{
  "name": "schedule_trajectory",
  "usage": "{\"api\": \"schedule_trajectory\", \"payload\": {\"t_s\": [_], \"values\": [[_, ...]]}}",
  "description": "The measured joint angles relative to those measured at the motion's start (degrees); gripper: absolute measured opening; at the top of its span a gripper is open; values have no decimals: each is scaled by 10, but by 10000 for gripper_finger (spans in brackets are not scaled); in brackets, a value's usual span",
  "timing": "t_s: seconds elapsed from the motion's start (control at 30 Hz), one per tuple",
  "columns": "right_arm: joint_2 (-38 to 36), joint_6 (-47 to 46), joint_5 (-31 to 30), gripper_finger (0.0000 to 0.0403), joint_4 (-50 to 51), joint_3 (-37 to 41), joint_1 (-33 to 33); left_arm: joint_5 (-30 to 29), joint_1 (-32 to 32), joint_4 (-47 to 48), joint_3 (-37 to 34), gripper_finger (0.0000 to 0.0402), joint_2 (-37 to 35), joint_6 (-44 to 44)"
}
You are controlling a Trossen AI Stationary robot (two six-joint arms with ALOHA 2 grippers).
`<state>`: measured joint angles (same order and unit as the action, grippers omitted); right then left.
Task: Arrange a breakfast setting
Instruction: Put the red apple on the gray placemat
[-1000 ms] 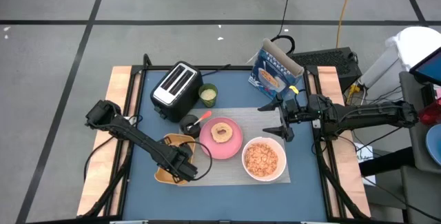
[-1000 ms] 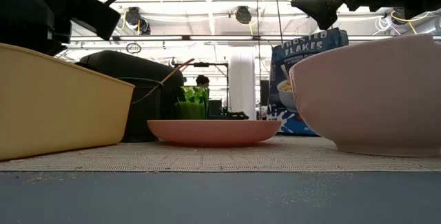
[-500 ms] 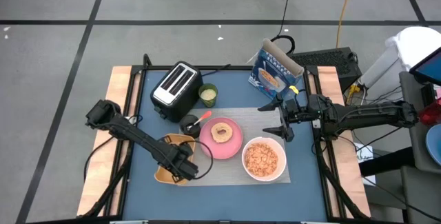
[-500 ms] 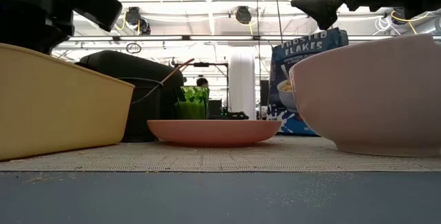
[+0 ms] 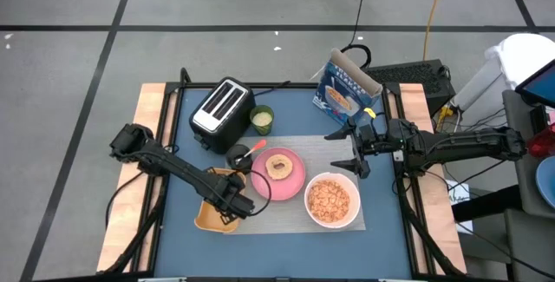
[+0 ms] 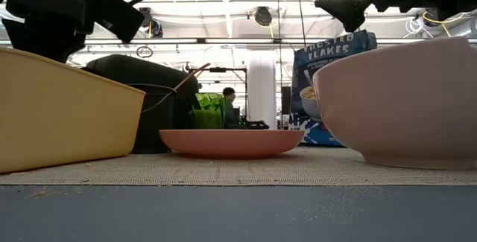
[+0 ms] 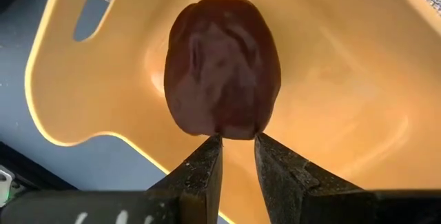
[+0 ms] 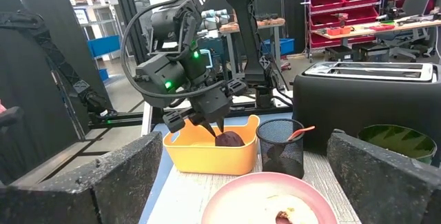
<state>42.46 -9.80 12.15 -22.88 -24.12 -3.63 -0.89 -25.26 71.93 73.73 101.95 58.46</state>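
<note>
High view: on the counter [image 5: 381,221] the mat [image 5: 286,217] already carries the plate [image 5: 290,180] with the bagel [image 5: 278,166] and the bowl [image 5: 331,200] of cereal [image 5: 329,199]. The left hand [image 5: 232,206] is over the tray [image 5: 208,217]; the right hand [image 5: 354,149] waits just beyond the mat's far right corner, spread wide and empty. A spoon [image 5: 253,148] stands in a dark cup [image 5: 238,155] by the toaster [image 5: 222,107], so it looks yet to be set out

Low view: plate [image 6: 231,142] and bowl [image 6: 399,100] sit on the mat [image 6: 238,169], tray [image 6: 63,112] alongside

Left wrist view: the left hand [image 7: 238,155] pinches the fruit [image 7: 222,76] by its near end, down inside the tray [image 7: 358,79]

Right wrist view: the fruit [image 8: 229,139] hangs just inside the tray [image 8: 210,151], probably about to be set back down there
</note>
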Motion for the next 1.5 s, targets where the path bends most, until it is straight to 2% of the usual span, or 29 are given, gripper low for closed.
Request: {"api": "schedule_trajectory", "payload": {"t_s": [0.3,0.57,0.8,1.17,1.3,1.5], "values": [[0,0,0,398,0,0,0,1,3,11,0,93,0,7],[0,0,0,398,0,0,0,39,3,60,-3,93,0,17],[0,0,0,398,0,0,0,40,4,59,-7,93,0,-14],[0,0,0,398,0,0,0,12,4,56,-7,94,0,2],[0,0,0,398,0,0,0,11,4,56,-7,125,0,-4],[0,0,0,398,0,0,0,8,4,56,-7,207,0,-16]]}}
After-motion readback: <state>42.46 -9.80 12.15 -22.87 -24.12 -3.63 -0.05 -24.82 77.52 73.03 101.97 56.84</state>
